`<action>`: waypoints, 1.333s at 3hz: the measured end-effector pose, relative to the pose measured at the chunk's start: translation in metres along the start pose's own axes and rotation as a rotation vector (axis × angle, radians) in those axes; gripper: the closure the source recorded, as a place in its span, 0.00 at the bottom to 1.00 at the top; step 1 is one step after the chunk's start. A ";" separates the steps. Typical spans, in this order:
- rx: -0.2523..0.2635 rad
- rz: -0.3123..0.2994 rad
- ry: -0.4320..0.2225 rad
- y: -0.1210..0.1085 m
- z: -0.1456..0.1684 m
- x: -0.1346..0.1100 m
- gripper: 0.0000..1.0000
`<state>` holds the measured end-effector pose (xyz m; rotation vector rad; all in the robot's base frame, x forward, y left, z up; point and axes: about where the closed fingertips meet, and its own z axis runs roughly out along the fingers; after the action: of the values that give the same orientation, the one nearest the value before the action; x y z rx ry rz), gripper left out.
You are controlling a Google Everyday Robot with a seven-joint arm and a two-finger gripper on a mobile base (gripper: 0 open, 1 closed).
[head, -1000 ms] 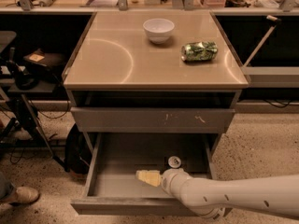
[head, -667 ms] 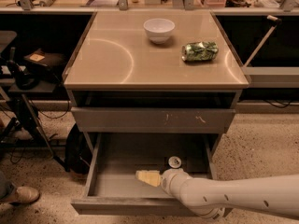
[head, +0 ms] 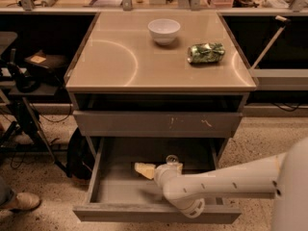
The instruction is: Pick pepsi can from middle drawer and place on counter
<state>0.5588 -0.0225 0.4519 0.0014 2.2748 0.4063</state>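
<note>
Claw (head: 145,170) sits low inside the open middle drawer (head: 144,213), carried there by the white arm that reaches in from the right over the front panel. It has to come in at a slant, because the closed drawer front with scratch marks (head: 144,124) overhangs the space above. Its pale yellow tip lies just left of the wrist. It is open and has hold of nothing.

The pepsi can (head: 172,159) is in the drawer too, right behind the wrist. Only its silver top shows (the dark body is hidden by the arm). The worktop (head: 120,66) above carries a white bowl (head: 163,30) and a green-and-silver can (head: 206,52), with plenty of bare surface at the front left for a placement.

Against a second ago, wrist and claw have shifted left and deeper into the drawer. The silver top appears to have shifted the same way, so the can may be nudged. That is a guess.
</note>
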 end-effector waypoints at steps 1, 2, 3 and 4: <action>0.044 0.000 -0.055 -0.008 0.004 -0.012 0.00; 0.044 0.000 -0.055 -0.008 0.004 -0.012 0.00; 0.028 0.000 -0.022 0.000 0.004 0.003 0.00; 0.021 0.011 0.037 0.014 0.010 0.036 0.00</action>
<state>0.5395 -0.0011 0.4234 0.0174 2.3161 0.3918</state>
